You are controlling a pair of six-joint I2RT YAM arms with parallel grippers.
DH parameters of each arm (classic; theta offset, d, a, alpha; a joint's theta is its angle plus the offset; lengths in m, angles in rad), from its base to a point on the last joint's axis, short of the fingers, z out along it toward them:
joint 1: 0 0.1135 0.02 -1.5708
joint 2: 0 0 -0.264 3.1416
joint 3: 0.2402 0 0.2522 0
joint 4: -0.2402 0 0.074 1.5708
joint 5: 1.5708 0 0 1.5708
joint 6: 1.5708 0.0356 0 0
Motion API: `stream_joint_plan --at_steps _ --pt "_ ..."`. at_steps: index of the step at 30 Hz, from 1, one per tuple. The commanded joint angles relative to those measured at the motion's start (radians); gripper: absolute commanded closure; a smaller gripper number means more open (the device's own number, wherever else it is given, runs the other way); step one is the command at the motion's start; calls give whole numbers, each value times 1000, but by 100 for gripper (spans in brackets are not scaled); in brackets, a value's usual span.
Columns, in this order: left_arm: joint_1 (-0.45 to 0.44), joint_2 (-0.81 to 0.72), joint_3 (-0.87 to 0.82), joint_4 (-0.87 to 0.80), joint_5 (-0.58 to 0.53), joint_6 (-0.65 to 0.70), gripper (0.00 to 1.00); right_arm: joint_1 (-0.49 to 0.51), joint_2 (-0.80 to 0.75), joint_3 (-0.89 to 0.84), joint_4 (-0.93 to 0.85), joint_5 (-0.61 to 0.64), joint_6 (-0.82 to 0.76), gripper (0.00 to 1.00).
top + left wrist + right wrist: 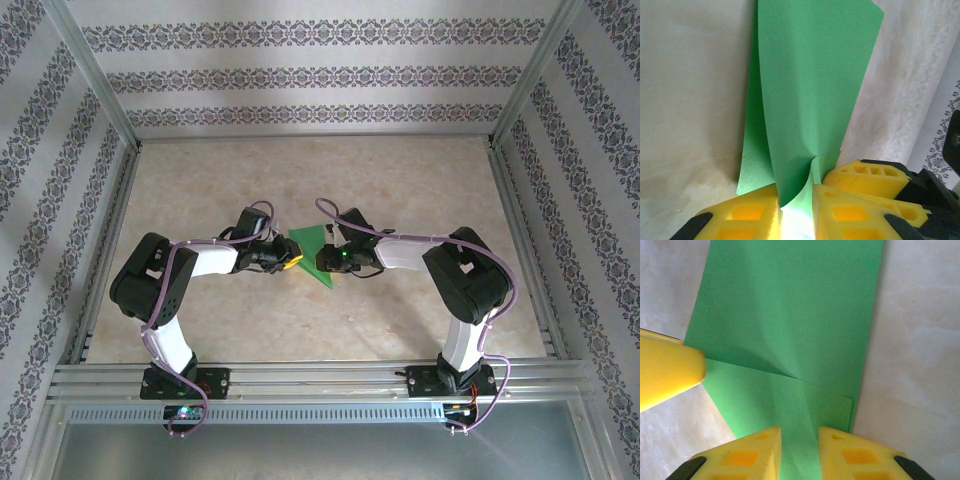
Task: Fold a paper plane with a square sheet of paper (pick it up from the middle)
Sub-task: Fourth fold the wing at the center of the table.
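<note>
Near the middle of the table (400, 180), see the square sheet of paper (312, 255), partly folded, lying between 2 end effectors. Cannot tell of the left end effector (795, 192): clenched on or loose around the curled flap between its fingers (755, 210). Find the right end effector (800, 432) slightly parted, straddling the flat folded layer.

Floral-striped walls (300, 80), beige, perhaps marbled tabletop (400, 180)
</note>
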Motion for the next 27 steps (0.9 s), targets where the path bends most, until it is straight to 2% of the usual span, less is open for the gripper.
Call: stream_joint_plan --at_steps 1,7,10,13,16,18,22,27 --pt "-8 19 15 63 28 37 80 -15 -2 -20 10 -16 -8 72" --pt "-8 35 33 41 27 59 88 -25 -64 -29 33 -41 -46 65" --pt "-8 27 39 16 12 58 91 -25 -127 -49 34 -4 -68 60" --pt "-11 4 47 -21 -13 40 92 -4 -215 -87 21 128 -101 56" --pt "-29 -22 67 -89 -60 23 93 67 -292 -120 -16 343 -163 54" --pt "-42 -36 87 -151 -97 11 93 118 -327 -144 -18 444 -192 53" --pt "-62 -52 135 -264 -161 8 93 205 -319 -158 -12 565 -247 52" --pt "-81 -36 171 -306 -174 -30 93 277 -227 -118 -3 622 -297 52"
